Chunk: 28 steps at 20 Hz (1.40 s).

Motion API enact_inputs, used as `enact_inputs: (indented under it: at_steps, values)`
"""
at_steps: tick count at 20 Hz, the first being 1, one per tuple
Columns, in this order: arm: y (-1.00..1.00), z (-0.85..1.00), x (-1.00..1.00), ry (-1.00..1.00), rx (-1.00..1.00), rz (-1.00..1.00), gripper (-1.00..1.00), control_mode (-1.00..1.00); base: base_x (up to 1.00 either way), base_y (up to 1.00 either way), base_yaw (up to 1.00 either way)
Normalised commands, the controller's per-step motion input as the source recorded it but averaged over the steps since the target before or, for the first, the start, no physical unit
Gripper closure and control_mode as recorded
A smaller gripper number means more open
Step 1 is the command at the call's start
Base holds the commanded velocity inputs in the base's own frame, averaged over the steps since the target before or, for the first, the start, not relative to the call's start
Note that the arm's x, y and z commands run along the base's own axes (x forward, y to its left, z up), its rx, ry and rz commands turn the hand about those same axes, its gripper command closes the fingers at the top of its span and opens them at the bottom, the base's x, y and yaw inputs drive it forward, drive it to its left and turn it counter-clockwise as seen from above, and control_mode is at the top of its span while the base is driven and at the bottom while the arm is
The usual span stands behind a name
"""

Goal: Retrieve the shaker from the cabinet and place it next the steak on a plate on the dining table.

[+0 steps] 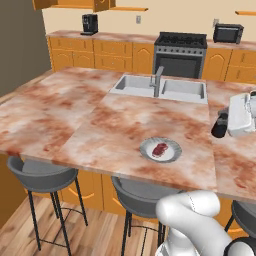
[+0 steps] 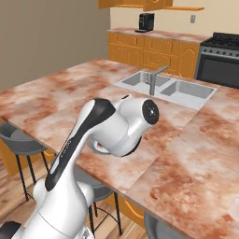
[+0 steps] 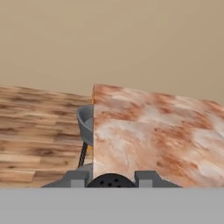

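Black and small, the shaker [image 1: 219, 126] is sitting in the tool [image 3: 112, 180], held out sideways above the right part of the dining table [image 1: 75, 120]; in the hand view its dotted round cap [image 3: 111, 181] is showing between the two fingertips [image 3: 77, 178], which are pressing in on it from either side. From the left base view the grip itself is partly hidden by the white hand, so the contact is probably firm but hard to judge there. Down and to the left of the shaker, well apart from it, the light-grey plate [image 1: 171, 155] is resting on the reddish marbled worktop near its front edge, and the steak [image 1: 160, 149] is lying in the middle of that plate. Behind the plate a double sink [image 1: 140, 86] with a grey faucet [image 1: 157, 80] is sitting in the stone. Grey stools [image 1: 42, 176] are standing along the near side. Against the far wall a coffee machine [image 1: 89, 23] is standing on the counter beneath the orange cabinet [image 1: 75, 4].
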Motion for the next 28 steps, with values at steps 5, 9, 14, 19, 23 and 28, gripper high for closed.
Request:
enact_inputs:
  at_steps: [5,9,14,19,23,28]
  values:
    - [0.00,-0.45,0.13,0.25,0.08,0.00,1.00,-1.00,0.00,0.00,0.00]
    - [0.00,-0.33,0.20,0.08,0.04,0.00,1.00,-1.00,0.00,0.00,0.00]
    - [0.00,-0.22,0.27,-0.08,0.00,0.00,1.00,-1.00,0.00,0.00,0.00]
    - [-0.04,-0.33,0.36,-0.13,-0.02,0.00,1.00,-1.00,0.00,0.00,0.00]
    - [-0.23,-0.33,0.26,-0.04,-0.02,0.00,1.00,-1.00,0.00,0.00,0.00]
    - [-0.26,-0.19,0.18,0.00,0.00,0.00,1.00,-1.00,0.00,0.00,0.00]
